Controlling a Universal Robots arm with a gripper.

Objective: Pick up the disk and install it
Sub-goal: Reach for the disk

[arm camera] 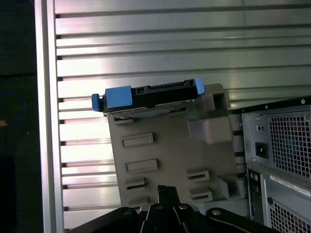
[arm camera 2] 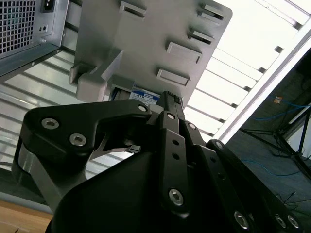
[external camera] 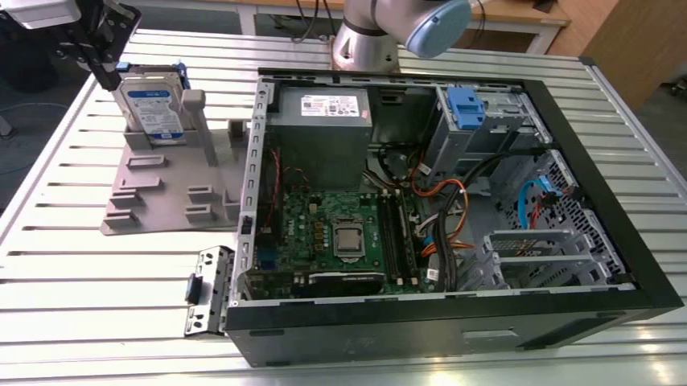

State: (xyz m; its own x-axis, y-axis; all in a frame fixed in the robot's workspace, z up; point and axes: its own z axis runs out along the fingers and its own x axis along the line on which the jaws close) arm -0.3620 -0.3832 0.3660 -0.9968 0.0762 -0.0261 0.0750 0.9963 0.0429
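The disk (external camera: pixel 150 108) stands upright on its edge in a grey plastic holder (external camera: pixel 161 193) at the exterior view's left, its white-and-blue label facing the camera. The first wrist view shows the disk (arm camera: pixel 150 92) edge-on from above, with the blue frame around it. A corner of the disk's label (arm camera 2: pixel 145 96) peeks out behind the holder (arm camera 2: pixel 146 39) in the second wrist view. My gripper (external camera: pixel 108 79) hangs just above the disk's upper left corner, apart from it. The dark fingers meet at one tip, shut on nothing, in both wrist views (arm camera 2: pixel 170 97) (arm camera: pixel 164 188).
An open computer case (external camera: pixel 580 129) lies right of the holder, with a motherboard (external camera: pixel 343 233), a grey power supply (external camera: pixel 318 121) and a drive bay with a blue tab (external camera: pixel 464 104). A small metal bracket (external camera: pixel 209 289) lies on the slatted table (external camera: pixel 64 305).
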